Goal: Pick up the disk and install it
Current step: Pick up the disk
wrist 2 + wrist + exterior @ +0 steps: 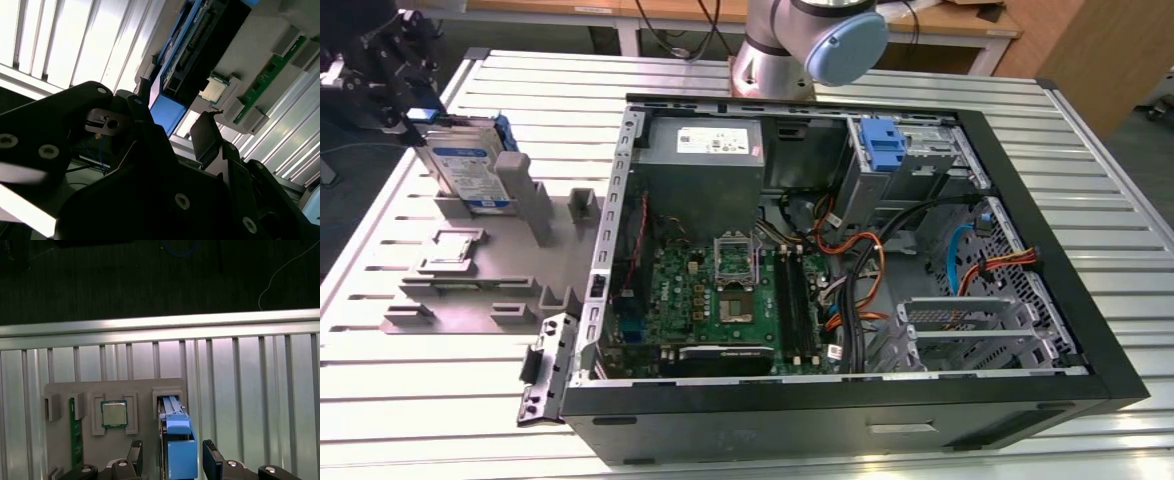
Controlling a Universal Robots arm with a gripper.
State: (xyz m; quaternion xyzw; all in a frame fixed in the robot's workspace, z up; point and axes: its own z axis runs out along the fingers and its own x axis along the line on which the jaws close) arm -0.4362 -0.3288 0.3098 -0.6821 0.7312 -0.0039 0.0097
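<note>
The gripper (173, 454) is open. Its two black fingers (212, 460) hang one on each side of the top end of the disk (177, 425). In the first wrist view there is a little gap on each side. In the second wrist view the gripper (175, 117) is spread wide round the blue end of the disk (186, 42). It holds nothing.

The disk stands up on its edge in a slot of a grey holder (60, 390). Its blue rail faces up at the gripper. In the exterior view the disk (467, 165) shows its blue and white label. The gripper (411, 105) is just above it, at the far side on the exterior view's left.

On the same holder, near the disk, a small square chip (114, 413) lies flat in its own pocket. A green stick (75, 432) stands in a slot just past the chip.

The holder sits on a silver table (400, 400) made of long slats. On the exterior view's right of the holder is a big black case (854, 410). It is open on top, with a green board (720, 290) inside. A blue caddy (883, 145) sits at the far end of the case. The arm (807, 40) stands on the far side of the case.
</note>
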